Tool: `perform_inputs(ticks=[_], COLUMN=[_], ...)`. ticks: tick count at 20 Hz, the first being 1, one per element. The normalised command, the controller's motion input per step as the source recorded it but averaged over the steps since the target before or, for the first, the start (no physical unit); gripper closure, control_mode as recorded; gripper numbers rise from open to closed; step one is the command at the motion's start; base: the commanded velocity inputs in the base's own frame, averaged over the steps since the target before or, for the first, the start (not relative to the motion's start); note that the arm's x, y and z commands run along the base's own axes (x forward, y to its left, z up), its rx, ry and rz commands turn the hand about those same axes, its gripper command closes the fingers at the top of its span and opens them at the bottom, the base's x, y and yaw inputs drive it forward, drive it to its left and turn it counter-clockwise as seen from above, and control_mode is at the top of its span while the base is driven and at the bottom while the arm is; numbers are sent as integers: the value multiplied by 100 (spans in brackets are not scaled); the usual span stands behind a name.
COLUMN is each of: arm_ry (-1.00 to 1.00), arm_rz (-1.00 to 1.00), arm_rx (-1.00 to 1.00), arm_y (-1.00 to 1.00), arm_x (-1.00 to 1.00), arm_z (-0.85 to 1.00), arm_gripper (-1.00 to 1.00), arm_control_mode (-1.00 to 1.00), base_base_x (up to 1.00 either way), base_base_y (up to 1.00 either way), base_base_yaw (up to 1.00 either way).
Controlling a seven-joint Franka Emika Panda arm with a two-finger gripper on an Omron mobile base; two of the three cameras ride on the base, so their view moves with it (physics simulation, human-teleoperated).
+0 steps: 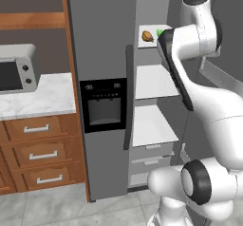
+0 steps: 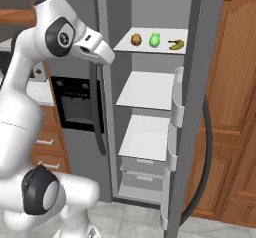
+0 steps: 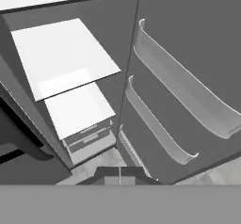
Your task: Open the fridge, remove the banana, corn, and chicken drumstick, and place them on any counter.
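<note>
The grey fridge (image 1: 102,35) has its left door closed and its right door (image 2: 196,72) swung wide open. On its top white shelf (image 2: 150,49) lie the chicken drumstick (image 2: 136,39), the green corn (image 2: 154,40) and the banana (image 2: 176,44) in a row. The drumstick (image 1: 148,36) and a bit of the corn (image 1: 160,32) peek past my arm. My gripper (image 2: 106,57) hangs in front of the opening, left of that shelf and slightly below it. Its fingertips (image 3: 120,175) are shut together with nothing between them. The hand view looks down over the lower shelves.
The marble counter (image 1: 45,99) lies left of the fridge with a microwave (image 1: 16,68) on it and wooden drawers (image 1: 38,149) below. Empty bins line the open door (image 3: 183,91). Tall wooden cabinets (image 2: 235,107) stand behind that door.
</note>
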Motion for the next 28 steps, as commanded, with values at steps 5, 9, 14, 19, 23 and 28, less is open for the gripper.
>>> perform_inputs(ticks=[5,9,14,19,23,28], arm_ry=[3,0,1,0,-7,-9], arm_rz=[29,41,22,0,0,1], arm_rx=[0,-4,-3,-1,0,2], arm_y=[27,61,41,17,7,2], arm_x=[17,1,0,-17,-46,-52], arm_z=[-18,-30,-8,0,5,5], arm_gripper=[100,-100,-100,-100,-100,-100], arm_control_mode=[-100,-100,-100,-100,-100,-100], base_base_x=[0,0,0,0,0,0], base_base_y=[0,0,0,0,0,0], base_base_yaw=[0,0,0,0,0,0])
